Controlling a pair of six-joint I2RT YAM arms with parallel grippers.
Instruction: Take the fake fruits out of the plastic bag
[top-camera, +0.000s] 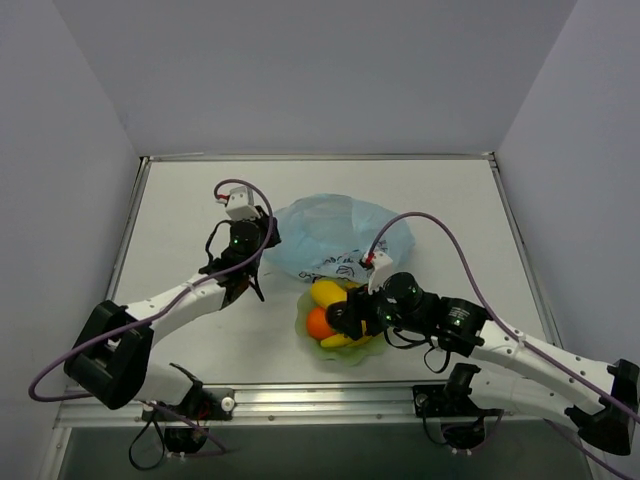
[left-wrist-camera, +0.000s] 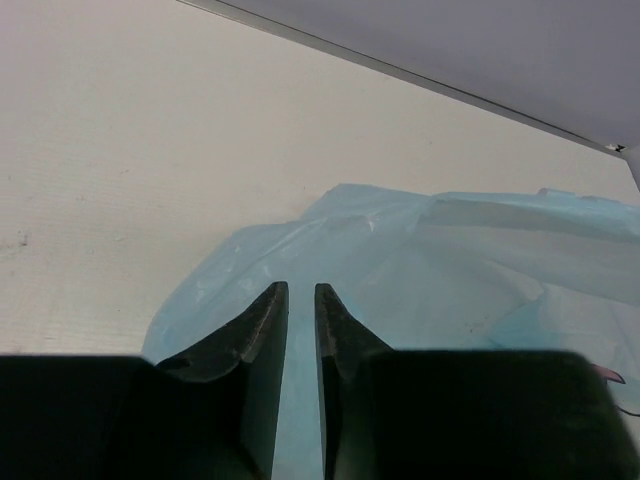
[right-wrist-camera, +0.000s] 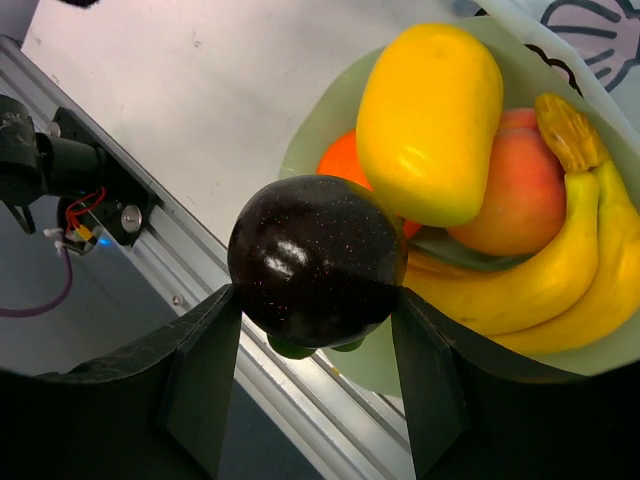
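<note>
One yellow oval fruit (right-wrist-camera: 430, 120), one peach (right-wrist-camera: 520, 185), one orange (right-wrist-camera: 340, 160) and two bananas (right-wrist-camera: 560, 270) lie in the green bowl (right-wrist-camera: 330, 110), against the crinkled light-blue plastic bag (top-camera: 330, 225). The right gripper (right-wrist-camera: 315, 300), well above the bowl's near rim, pinches one glossy dark round fruit (right-wrist-camera: 315, 250). The left gripper (left-wrist-camera: 297, 290), fingers almost pressed together, points at the bag's left edge.

The left arm (top-camera: 170, 300) stretches forward over the table, its left gripper (left-wrist-camera: 301, 290) with fingers drawn nearly together, a thin slit between. The right arm (top-camera: 500, 345) bends inward, its right gripper (right-wrist-camera: 315, 305) clamped around a dark round fruit (right-wrist-camera: 315, 255).
</note>
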